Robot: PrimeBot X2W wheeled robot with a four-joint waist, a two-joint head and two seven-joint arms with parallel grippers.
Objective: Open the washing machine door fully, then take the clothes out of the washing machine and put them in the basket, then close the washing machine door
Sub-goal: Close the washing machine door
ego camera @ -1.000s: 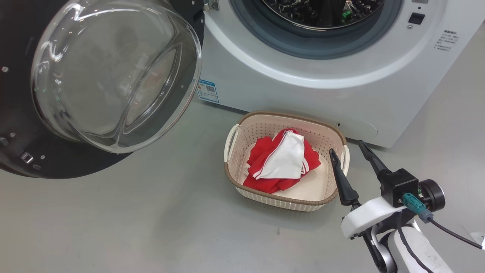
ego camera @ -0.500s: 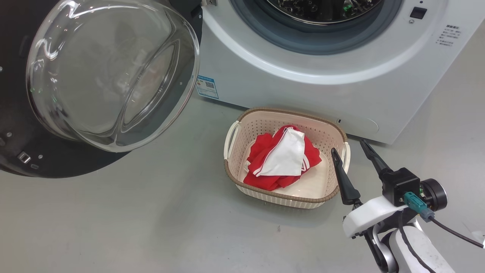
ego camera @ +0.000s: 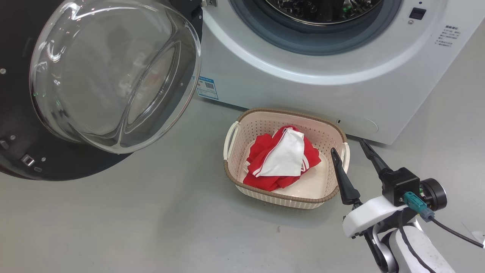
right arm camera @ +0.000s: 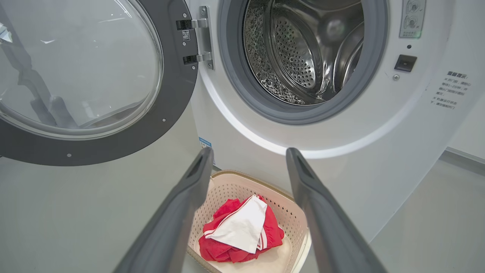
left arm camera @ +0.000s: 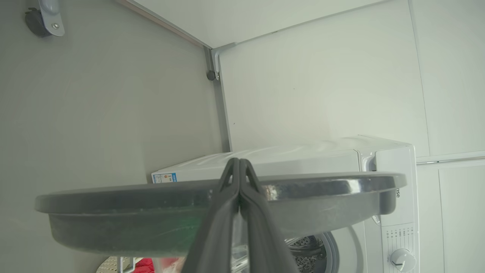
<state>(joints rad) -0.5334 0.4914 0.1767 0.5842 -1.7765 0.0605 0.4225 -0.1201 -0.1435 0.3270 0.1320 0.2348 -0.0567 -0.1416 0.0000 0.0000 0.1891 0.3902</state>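
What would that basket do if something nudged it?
The basket is thin perforated plastic holding just clothes, so probably light. On that smooth floor it would likely slide, not tip: it looks low and wide.

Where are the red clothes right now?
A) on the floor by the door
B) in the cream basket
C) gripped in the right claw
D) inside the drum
B: the clothes lie piled inside the basket, while the right claw hangs open near its rim, holding nothing.

clothes (ego camera: 282, 161) in basket (ego camera: 265, 127) (door (ego camera: 113, 76) open)
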